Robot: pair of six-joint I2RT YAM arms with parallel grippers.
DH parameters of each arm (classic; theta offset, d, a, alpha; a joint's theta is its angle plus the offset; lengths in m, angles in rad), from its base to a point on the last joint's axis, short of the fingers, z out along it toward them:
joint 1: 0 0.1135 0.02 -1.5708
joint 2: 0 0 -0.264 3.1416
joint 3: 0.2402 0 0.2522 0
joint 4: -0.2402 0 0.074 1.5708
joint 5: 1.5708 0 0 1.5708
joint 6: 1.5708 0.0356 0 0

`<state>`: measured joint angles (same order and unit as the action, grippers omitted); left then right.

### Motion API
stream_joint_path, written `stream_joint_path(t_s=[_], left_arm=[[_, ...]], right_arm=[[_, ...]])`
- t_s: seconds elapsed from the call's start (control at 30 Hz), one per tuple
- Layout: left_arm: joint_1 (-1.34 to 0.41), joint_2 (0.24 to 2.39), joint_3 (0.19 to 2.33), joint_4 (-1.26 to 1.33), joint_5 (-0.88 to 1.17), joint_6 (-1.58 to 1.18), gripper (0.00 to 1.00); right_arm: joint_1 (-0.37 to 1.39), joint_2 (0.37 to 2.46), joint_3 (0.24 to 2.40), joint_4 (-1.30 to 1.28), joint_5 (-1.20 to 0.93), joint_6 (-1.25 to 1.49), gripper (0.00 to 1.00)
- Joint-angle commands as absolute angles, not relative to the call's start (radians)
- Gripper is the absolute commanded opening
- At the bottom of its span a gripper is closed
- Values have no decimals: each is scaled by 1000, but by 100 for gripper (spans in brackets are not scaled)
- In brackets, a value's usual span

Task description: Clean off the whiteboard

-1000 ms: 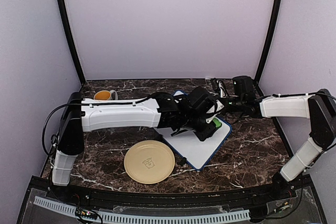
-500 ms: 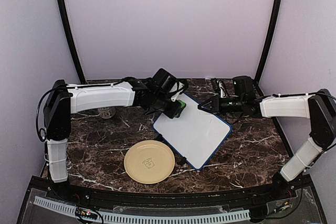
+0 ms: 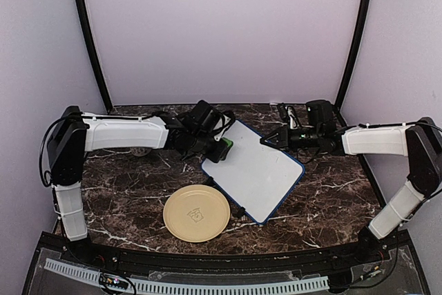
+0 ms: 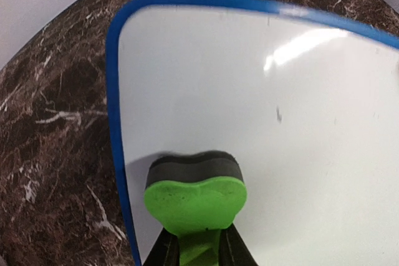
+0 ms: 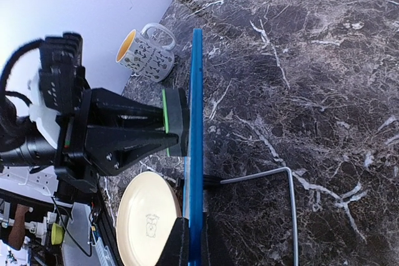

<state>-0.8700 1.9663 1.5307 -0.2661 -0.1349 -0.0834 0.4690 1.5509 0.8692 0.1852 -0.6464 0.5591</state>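
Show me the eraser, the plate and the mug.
eraser (image 4: 194,204), left wrist view, green back
plate (image 3: 181,213), top view, bare face
mug (image 5: 149,59), right wrist view, patterned side

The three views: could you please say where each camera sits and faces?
Top external: high behind the robot, looking down on the blue-framed white rectangular whiteboard; left gripper, right gripper show.
Left wrist: faces the whiteboard over its held green foam eraser.
Right wrist: sights along the whiteboard's edge between its fingers.
All share the whiteboard.
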Motion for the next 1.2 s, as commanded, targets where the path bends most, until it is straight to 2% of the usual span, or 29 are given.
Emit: stream_joint_path(t_s=[0.0,0.23,0.57,0.8,0.9,1.17], left_arm=[[-885,1912,1331,-239,-132,-151,1],[-909,1898,1220,-158,-110,-185,1],[-1147,1962,1339,-113,-139,-86,1],[-1251,2013,1385,-144,-136,-20,1],[-1234,2013,1402,-188,-183,-34,1],[-1015,1878,1295,-133,-200,-139,1]], right_arm=[[474,1549,864,168,-635,512,0],[474,1557,874,169,-638,511,0],[474,1559,874,161,-628,516,0],[474,1553,874,150,-623,511,0],[474,1555,869,160,-624,516,0],[474,1562,871,163,-629,516,0]])
